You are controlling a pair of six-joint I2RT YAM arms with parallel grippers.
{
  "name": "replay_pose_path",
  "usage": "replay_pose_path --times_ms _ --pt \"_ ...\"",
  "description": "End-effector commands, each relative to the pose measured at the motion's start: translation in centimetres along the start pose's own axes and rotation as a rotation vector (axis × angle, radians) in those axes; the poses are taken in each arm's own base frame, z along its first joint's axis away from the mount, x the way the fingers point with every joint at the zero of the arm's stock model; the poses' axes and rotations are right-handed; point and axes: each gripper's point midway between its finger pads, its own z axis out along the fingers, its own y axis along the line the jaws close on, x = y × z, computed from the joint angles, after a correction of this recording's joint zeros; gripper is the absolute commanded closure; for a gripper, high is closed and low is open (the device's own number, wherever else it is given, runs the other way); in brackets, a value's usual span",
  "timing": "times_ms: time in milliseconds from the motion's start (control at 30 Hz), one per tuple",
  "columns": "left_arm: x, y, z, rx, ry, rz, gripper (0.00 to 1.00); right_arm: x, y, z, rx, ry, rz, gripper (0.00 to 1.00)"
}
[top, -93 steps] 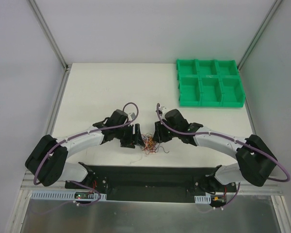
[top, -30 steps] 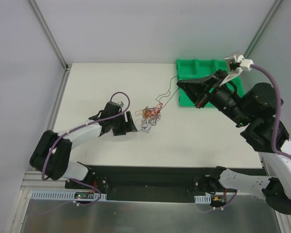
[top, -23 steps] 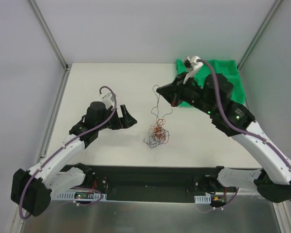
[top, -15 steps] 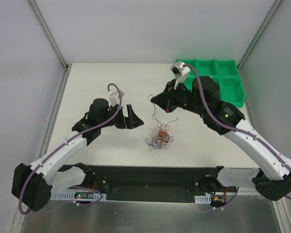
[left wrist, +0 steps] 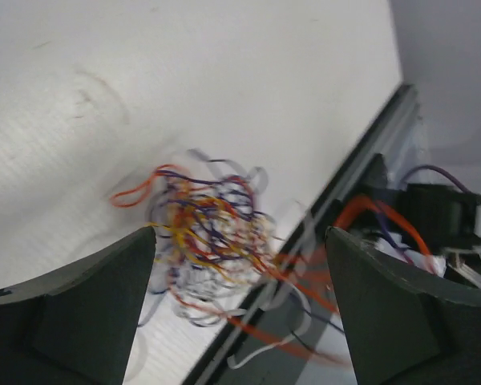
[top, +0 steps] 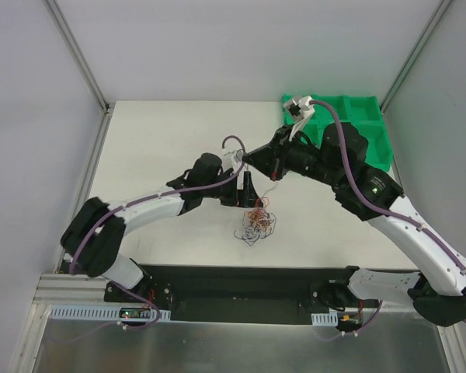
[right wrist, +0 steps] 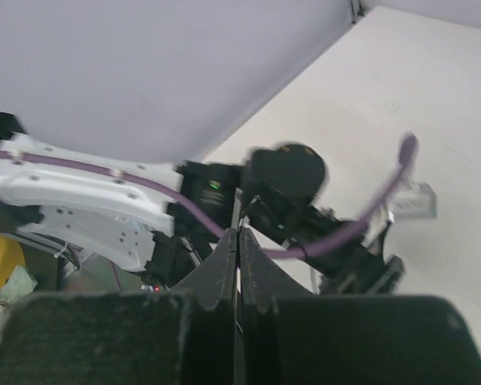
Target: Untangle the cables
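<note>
Compared with half a second earlier, the left gripper (top: 248,186) has been brought in from the left of the bundle and is now positioned above the cables (top: 255,221), directly below the raised right gripper (top: 250,158). The right gripper has been shifted only slightly. The cables hang gathered as a small knot above the table (top: 163,140), near its front edge and between the two arms, with the green tray (top: 373,109) well apart at the far right. In the left wrist view the fingers (left wrist: 72,313) are spread wide, and the knot is framed in the gap between them but not yet contacted. In the right wrist view the fingers (right wrist: 224,265) are pressed fully together. A single strand is probably clamped there, since thin lines are seen running down toward the knot in the top view, but the wire is too fine to be confirmed. From this arrangement it is judged that one strand is being held up while the bundle is about to be gripped by the left gripper, so that the two can be drawn apart. No cable has yet been separated. The left wrist view is blurred, so individual strands cannot be traced. The knot is not shown in the right wrist view. Part of the tray is covered by the right arm.
</note>
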Motion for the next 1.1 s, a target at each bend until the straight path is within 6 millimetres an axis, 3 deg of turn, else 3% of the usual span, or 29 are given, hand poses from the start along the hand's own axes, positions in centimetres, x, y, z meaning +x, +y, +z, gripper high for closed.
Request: replay_pose_path --times_ms 0,33,167,267,333,433,633,800,867,967,1067 --pt "1.8 6.4 3.8 -0.171 0.054 -0.091 0.17 -8.4 4.6 -4.2 -0.098 -0.254 -0.059 0.99" --pt "2.8 8.2 4.3 -0.222 0.078 -0.118 0.19 -9.8 5.0 -5.0 -0.089 -0.287 -0.076 0.99" --pt "4.9 12.1 4.6 -0.337 0.109 -0.155 0.22 -14.9 6.6 -8.1 -0.07 -0.421 -0.153 0.99" --pt "5.3 15.3 3.2 -0.429 0.099 -0.204 0.25 -17.9 7.7 -9.8 -0.061 -0.502 -0.2 0.99" --pt "5.3 16.4 1.7 -0.447 0.072 -0.235 0.28 -19.0 8.0 -10.1 -0.058 -0.521 -0.212 1.0" --pt "3.4 14.6 -1.1 -0.37 -0.031 -0.164 0.25 -19.1 7.7 -9.4 -0.04 -0.507 -0.246 0.99" --pt "-0.6 5.4 -6.7 -0.113 -0.243 0.115 0.07 -17.0 6.9 -6.4 -0.071 -0.452 -0.194 0.99" --pt "-2.5 -0.5 -10.4 0.045 -0.395 0.271 0.01 -16.2 6.7 -5.1 -0.085 -0.422 -0.171 0.99" --pt "-2.8 -3.1 -11.0 0.127 -0.409 0.335 0.01 -16.0 6.7 -4.8 -0.093 -0.415 -0.161 1.0" --pt "-2.9 -6.1 -10.3 0.196 -0.405 0.401 0.01 -15.7 6.7 -4.3 -0.1 -0.405 -0.148 0.99" --pt "-3.9 -6.5 -8.6 0.163 -0.438 0.424 0.01 -15.9 6.8 -4.4 -0.103 -0.413 -0.137 0.99"
